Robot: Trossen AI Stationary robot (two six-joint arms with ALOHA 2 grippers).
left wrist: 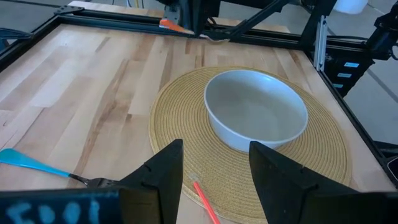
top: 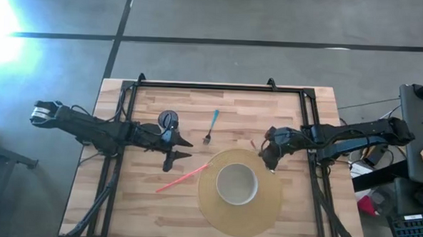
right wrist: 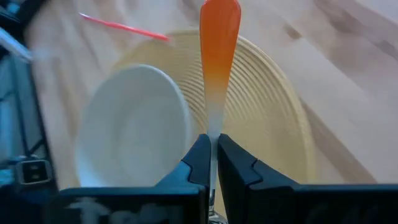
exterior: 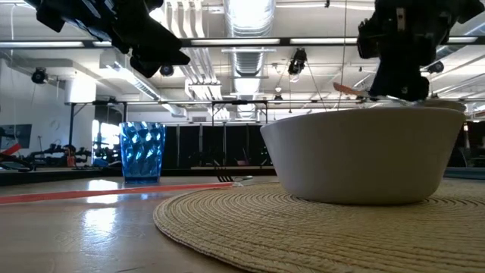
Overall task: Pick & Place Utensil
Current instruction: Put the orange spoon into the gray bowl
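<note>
Two arms share the wooden table [top: 143,201], and only the right one is loaded. The right gripper [top: 270,161] hangs over the right edge of the round woven mat [top: 261,213], its fingers pinched tight on the pale stem of an orange-handled utensil [right wrist: 219,43]. In the right wrist view that orange handle sticks out ahead of the closed fingers, above the mat and just beside the white bowl [top: 236,184]; which end is gripped, spoon or fork, I cannot tell. Holding it by the thin stem, well above the surface, keeps it clear of the rim, and the bowl sitting in the middle of the mat looks like the drop target, so I judge this to be the carry stage with release not yet made.

The left gripper [top: 178,151] waits to the left of the mat with its fingers partly open and nothing between them, pointed toward the bowl, probably parked so it stays out of the right arm's path. A thin red stick [top: 182,178] lies with one end on the mat's left edge, and a blue-handled fork [top: 210,127] rests on bare wood at the far side, apart from everything. A blue tumbler [exterior: 142,152] stands near the left gripper.
</note>
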